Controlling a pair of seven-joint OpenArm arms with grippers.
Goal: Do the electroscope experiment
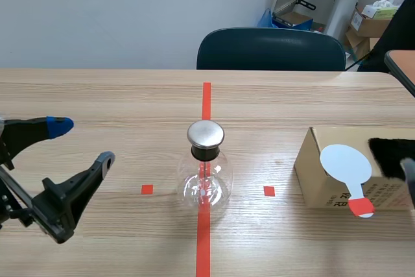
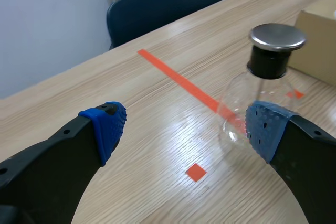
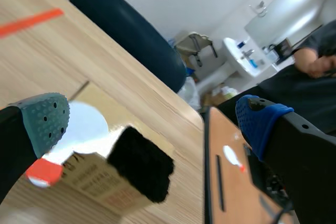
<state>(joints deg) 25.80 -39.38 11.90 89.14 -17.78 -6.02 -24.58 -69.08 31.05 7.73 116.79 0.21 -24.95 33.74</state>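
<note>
The electroscope, a clear glass flask (image 1: 205, 183) with a black neck and a round metal cap (image 1: 205, 134), stands on the red centre tape line. My left gripper (image 1: 84, 141) hovers open to its left; in the left wrist view the flask (image 2: 252, 98) is just ahead of the right-hand blue pad (image 2: 265, 127). A white round paddle (image 1: 346, 163) with a red handle lies on a cardboard box (image 1: 318, 180), next to a black furry cloth (image 1: 391, 157). My right gripper (image 3: 152, 119) is open above the paddle (image 3: 86, 127) and cloth (image 3: 142, 163).
A dark blue chair (image 1: 271, 50) stands at the table's far edge. Another orange-topped table (image 3: 231, 182) sits beyond the right end, with a person's arm (image 3: 317, 66) behind it. Small red tape squares (image 1: 147, 189) flank the flask.
</note>
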